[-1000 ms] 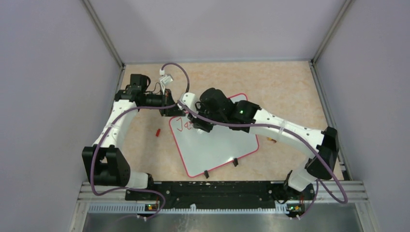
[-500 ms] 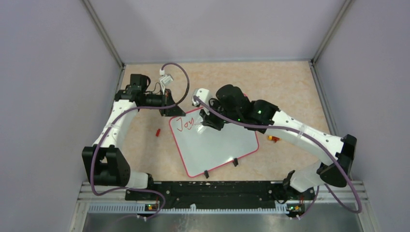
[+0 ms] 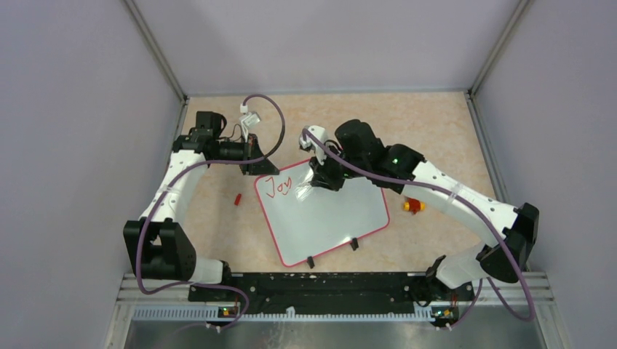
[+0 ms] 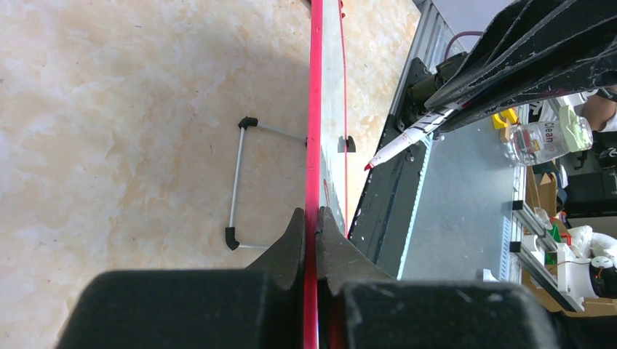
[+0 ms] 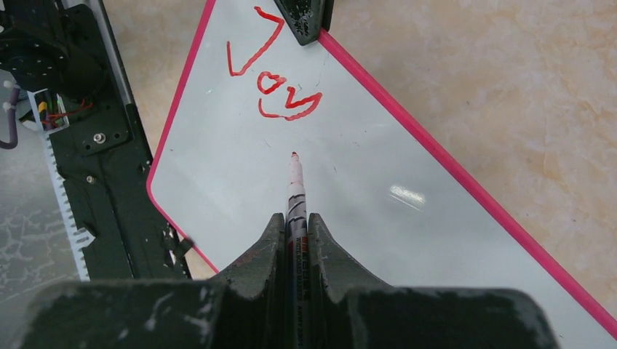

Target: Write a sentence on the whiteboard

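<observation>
Low in the frame, your right gripper (image 5: 295,225) is pinching the white, red-tipped marker pen (image 5: 296,185), whose tip is hovering just off the flat white, pink-framed whiteboard (image 5: 218,189). Beyond the tip, the red handwritten word "Joy" (image 5: 273,83) is sitting upper left. Your left gripper (image 4: 314,218) is clamping the board's top edge.

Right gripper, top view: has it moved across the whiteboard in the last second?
Yes. The right gripper, shut on the marker, has shifted rightward over the whiteboard, away from its far-left corner, uncovering the red word Joy.
</observation>
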`<state>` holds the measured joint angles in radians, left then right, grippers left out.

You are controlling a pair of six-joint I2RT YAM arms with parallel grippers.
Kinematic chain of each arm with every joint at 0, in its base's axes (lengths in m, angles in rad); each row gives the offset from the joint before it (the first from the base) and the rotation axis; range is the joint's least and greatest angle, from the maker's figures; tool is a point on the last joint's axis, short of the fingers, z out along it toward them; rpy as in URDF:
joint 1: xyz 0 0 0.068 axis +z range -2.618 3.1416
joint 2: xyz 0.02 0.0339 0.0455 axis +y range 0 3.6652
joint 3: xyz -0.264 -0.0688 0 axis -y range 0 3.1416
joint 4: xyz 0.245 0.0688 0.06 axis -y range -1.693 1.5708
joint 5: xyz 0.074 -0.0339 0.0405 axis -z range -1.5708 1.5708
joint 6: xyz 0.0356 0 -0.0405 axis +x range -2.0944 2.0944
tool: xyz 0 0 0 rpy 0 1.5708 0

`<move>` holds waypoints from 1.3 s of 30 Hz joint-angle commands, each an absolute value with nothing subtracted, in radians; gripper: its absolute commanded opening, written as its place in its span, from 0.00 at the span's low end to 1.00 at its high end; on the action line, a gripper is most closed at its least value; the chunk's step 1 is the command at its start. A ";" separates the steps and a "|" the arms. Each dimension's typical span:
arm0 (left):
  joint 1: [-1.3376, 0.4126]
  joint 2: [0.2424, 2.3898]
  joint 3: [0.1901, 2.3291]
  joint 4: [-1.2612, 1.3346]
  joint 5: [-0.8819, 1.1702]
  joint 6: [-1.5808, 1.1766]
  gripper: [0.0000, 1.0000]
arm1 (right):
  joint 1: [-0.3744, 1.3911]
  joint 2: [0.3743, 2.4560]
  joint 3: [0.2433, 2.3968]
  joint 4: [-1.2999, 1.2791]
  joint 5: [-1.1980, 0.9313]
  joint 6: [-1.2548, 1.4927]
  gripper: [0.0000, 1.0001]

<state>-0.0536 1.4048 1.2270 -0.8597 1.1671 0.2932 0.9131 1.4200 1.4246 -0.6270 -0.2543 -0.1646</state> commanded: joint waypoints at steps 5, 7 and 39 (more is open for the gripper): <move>-0.069 1.394 1.227 -0.884 1.151 0.302 0.00 | 0.913 1.402 1.451 -0.571 -0.263 -0.141 0.00; -0.069 1.394 1.226 -0.885 1.150 0.302 0.00 | 0.922 1.409 1.453 -0.572 -0.235 -0.145 0.00; -0.070 1.393 1.220 -0.883 1.145 0.302 0.00 | 0.897 1.434 1.453 -0.545 -0.085 -0.174 0.00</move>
